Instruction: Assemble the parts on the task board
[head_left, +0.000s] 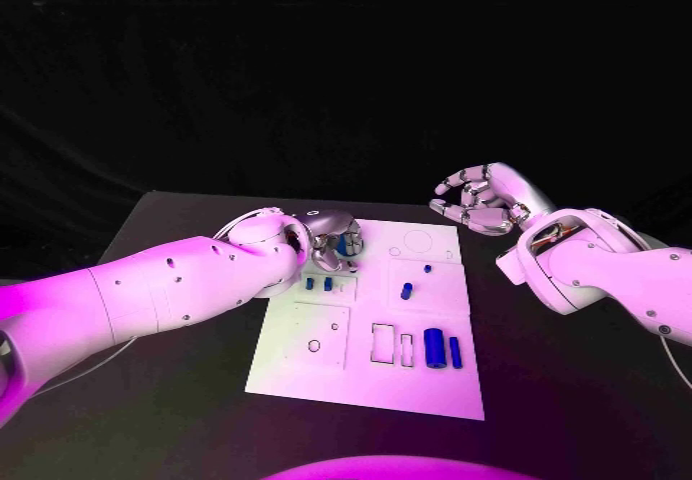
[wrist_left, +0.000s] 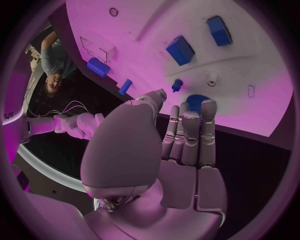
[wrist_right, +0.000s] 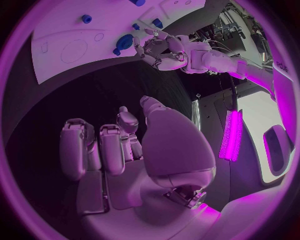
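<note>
task board (head_left: 325, 330) | no legible writing | left hand (head_left: 333, 243) over blue part (head_left: 349, 241)

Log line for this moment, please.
left hand: over task board far-left corner, at round blue part | right hand: off board, holding nothing

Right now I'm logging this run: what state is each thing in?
Left hand: over the board's far left part, fingers at a round blue part; whether it grips it, cannot tell.
Right hand: raised off the board's far right corner, fingers curled, holding nothing.
Board: flat on the table.
Two blue bars: lying near the board's right edge.
</note>
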